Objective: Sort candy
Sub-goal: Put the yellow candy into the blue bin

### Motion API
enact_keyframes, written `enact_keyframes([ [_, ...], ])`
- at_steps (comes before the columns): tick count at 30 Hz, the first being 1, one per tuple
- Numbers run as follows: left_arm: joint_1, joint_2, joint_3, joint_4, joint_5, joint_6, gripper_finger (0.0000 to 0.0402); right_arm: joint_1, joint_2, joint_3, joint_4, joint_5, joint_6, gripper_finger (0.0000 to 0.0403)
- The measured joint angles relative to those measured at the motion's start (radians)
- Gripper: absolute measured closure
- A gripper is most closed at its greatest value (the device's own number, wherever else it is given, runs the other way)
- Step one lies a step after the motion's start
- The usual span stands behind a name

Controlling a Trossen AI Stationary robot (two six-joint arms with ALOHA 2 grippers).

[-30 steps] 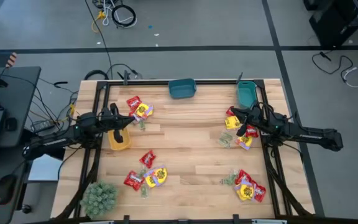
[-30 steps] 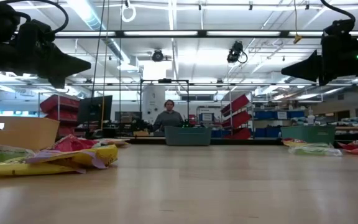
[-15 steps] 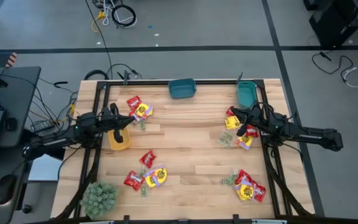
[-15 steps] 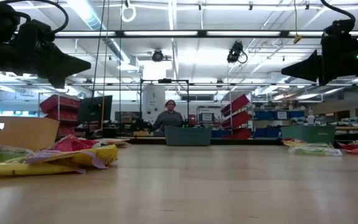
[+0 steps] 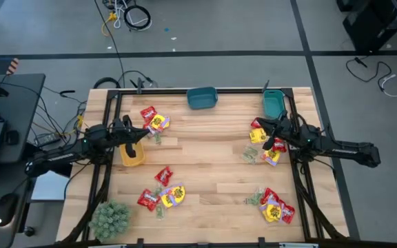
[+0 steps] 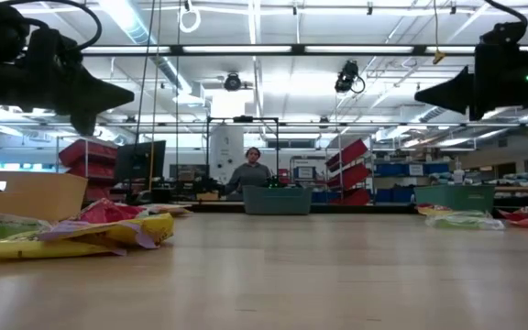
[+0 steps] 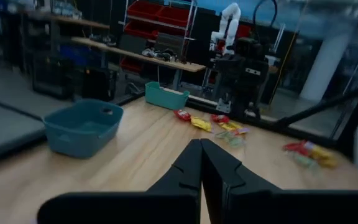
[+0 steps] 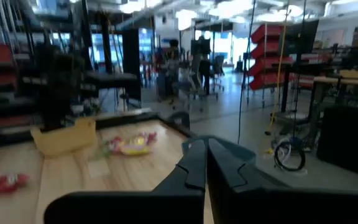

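Observation:
The candy lies in several heaps of red and yellow packets on the wooden table: far left [image 5: 154,119], near left [image 5: 163,193], right [image 5: 263,145] and near right [image 5: 275,207]. My left gripper [image 5: 143,135] hangs shut above the table's left side, over a yellow bin [image 5: 132,154], pointing level toward the right; its joined fingers [image 7: 199,163] hold nothing. My right gripper [image 5: 256,123] hangs shut over the right heap, pointing level toward the left; its fingers [image 8: 201,159] are also joined on nothing. In the low view both grippers [image 6: 128,93] [image 6: 420,93] float well above the tabletop.
A teal bin [image 5: 202,97] stands at the middle of the far edge, another [image 5: 274,103] at the far right corner. A green fuzzy plant ball [image 5: 109,219] sits at the near left corner. The table's middle is bare wood. A person [image 6: 250,174] sits beyond the far edge.
My left gripper has rolled a little about the line it points along, staying in place and shut. The candy and bins have not moved.

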Motion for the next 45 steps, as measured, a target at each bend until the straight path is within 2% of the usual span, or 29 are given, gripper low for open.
enact_keyframes([
  [7, 0.000, 0.000, 0.000, 0.010, 0.000, -0.025, 0.0394, -0.002, 0.000, 0.000, 0.212, 0.001, -0.074, 0.0400],
  [10, 0.000, 0.000, 0.000, 0.067, 0.000, -0.023, 0.0394, -0.002, 0.006, 0.000, 0.217, -0.013, -0.071, 0.0400],
  [14, 0.000, 0.000, 0.000, 0.123, 0.000, -0.025, 0.0394, -0.002, 0.063, 0.014, 0.193, -0.087, -0.033, 0.0400],
  [17, 0.000, 0.000, 0.000, 0.149, 0.000, 0.005, 0.0394, -0.002, 0.146, 0.086, 0.097, -0.102, 0.012, 0.0400],
  [22, 0.000, 0.000, 0.000, 0.128, 0.005, 0.115, 0.0394, -0.002, 0.340, 0.287, -0.235, -0.104, 0.095, 0.0397],
  [27, 0.000, 0.000, 0.000, 0.099, 0.012, 0.133, 0.0394, -0.002, 0.564, 0.498, -0.592, -0.104, 0.213, 0.0376],
  [32, 0.000, 0.000, 0.000, 0.096, 0.065, 0.154, 0.0394, -0.026, 0.755, 0.613, -0.811, -0.130, 0.255, 0.0352],
  [38, 0.000, 0.000, 0.000, 0.092, 0.079, 0.159, 0.0394, -0.103, 0.933, 0.644, -0.906, -0.226, 0.249, 0.0325],
  [45, 0.000, 0.000, 0.000, 0.041, 0.092, 0.170, 0.0394, -0.177, 1.104, 0.645, -0.889, -0.251, 0.095, 0.0285],
])
